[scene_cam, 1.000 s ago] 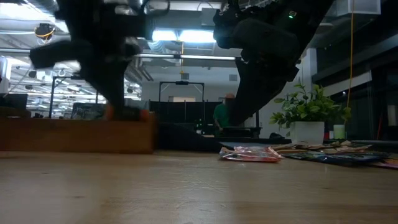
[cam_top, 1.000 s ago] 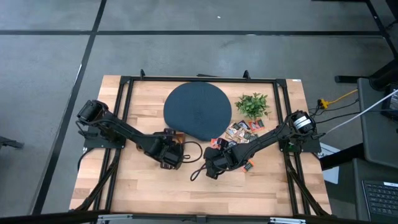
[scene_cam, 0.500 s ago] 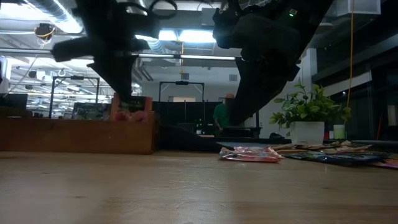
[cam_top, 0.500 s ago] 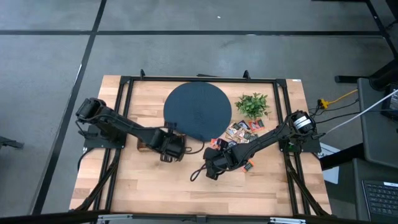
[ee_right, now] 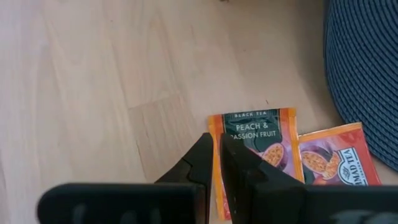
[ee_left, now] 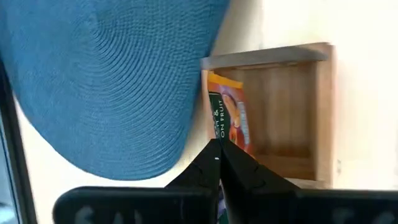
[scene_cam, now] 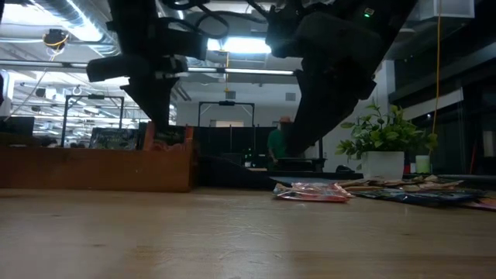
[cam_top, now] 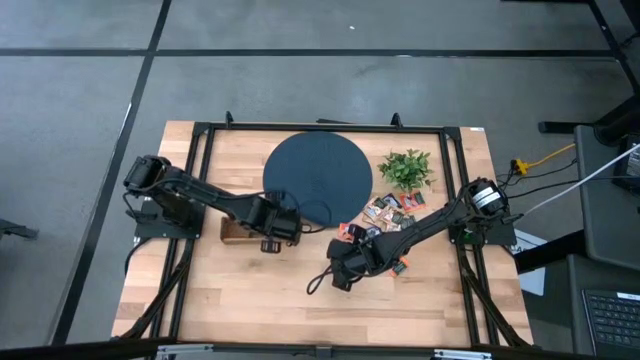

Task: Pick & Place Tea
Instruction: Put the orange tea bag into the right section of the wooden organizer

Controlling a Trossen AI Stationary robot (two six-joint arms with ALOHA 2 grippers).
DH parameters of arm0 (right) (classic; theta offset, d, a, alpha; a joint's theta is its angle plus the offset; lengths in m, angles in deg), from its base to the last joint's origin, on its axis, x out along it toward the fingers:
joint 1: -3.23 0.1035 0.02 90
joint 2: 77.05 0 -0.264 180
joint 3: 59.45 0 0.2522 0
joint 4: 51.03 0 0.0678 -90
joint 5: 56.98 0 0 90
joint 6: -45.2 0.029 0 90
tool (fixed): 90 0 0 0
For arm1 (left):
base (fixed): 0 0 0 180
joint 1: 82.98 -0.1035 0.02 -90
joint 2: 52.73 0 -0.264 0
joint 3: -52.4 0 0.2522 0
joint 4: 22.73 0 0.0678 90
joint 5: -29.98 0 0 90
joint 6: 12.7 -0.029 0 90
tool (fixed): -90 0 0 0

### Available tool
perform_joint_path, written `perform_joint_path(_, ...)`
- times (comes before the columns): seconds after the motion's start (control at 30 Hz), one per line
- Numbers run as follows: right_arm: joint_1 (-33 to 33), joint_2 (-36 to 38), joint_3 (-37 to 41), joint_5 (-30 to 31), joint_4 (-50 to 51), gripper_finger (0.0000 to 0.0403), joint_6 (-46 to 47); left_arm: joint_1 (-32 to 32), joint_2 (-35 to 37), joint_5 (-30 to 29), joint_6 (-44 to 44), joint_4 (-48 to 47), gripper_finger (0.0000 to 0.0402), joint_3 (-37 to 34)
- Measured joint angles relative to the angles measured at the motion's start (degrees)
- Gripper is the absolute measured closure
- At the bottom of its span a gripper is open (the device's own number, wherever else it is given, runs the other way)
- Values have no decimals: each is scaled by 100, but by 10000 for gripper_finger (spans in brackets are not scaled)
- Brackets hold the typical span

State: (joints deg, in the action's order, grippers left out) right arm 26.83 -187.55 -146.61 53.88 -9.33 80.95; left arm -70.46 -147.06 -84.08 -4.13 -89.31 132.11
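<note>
An orange tea sachet [ee_left: 227, 118] hangs over a shallow wooden box [ee_left: 292, 112], with my left gripper [ee_left: 217, 144] shut on it. In the high view this gripper [cam_top: 270, 240] stands at the box's right end [cam_top: 232, 232], just near of the round dark blue disc [cam_top: 318, 178]. My right gripper [ee_right: 217, 140] is shut and hovers above a "Peach & Passion Fruit" sachet [ee_right: 258, 134], which lies flat on the wood. A second orange sachet [ee_right: 336, 158] lies flat beside that one. More sachets [cam_top: 390, 210] lie in a loose heap right of the disc. My left gripper pinches the orange sachet by one end [ee_left: 219, 138] between its two fingers, which slant down from the near side. In the wrist view the sachet shows its printed face and reaches out past the fingertips. It hangs below the fingers [scene_cam: 167, 138], clear of the box.
A small green plant in a white pot [cam_top: 406, 168] stands at the far right of the table. A black frame [cam_top: 200, 130] runs round the tabletop. One sachet [scene_cam: 310, 191] lies on the wood ahead of the heap. Bare wood [cam_top: 280, 300] lies along the near edge.
My left gripper has swung toward the table's far edge and risen a little. It has carried the orange sachet from the near side over the wooden box, which its arm now uncovers. My right gripper has kept still.
</note>
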Motion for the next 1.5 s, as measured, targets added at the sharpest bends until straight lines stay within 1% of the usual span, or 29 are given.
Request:
perform_joint_path(0.17, -1, 0, 0, 0, -2, 370, 0, 8, 0, -61, -18, -22, 377, 0)
perform_joint_path(0.33, 0, 0, 0, 0, -6, 370, 0, 3, 0, -102, 43, -20, 344, -4)
perform_joint_path(0.43, 0, 0, 0, 0, -7, 370, 0, 8, -2, -232, 109, -30, 326, -7)
perform_joint_path(0.57, 0, 0, 0, 0, -9, 370, 0, 9, -2, -693, 114, -247, 311, -7)
perform_joint_path(0.67, 0, 0, 0, 2, -9, 370, 0, 37, 95, -1082, 163, -415, 307, -11)
perform_joint_path(0.8, 0, 0, 0, 4, -35, 370, -20, 160, 495, -1239, 189, -315, 309, -11)
perform_joint_path(0.9, -2, 0, 0, 29, -44, 370, -35, 357, 872, -1166, 414, -189, 311, -11)
perform_joint_path(1.0, -2, 0, 0, 48, -76, 370, -71, 630, 1222, -732, 739, -127, 309, -11)
perform_joint_path(1.13, -2, 0, 0, 52, -199, 370, -182, 1031, 1466, -251, 1387, -115, 310, -46)
perform_joint_path(1.3, -2, 0, 0, 52, -270, 370, -317, 1455, 1414, -186, 1962, -90, 315, -355)
perform_joint_path(1.37, -2, 0, 0, 52, -255, 370, -317, 1578, 1340, -185, 2070, 232, 315, -475)
perform_joint_path(1.5, -2, 0, 109, 52, -323, 370, -258, 1791, 1251, -147, 2018, 996, 314, -633)
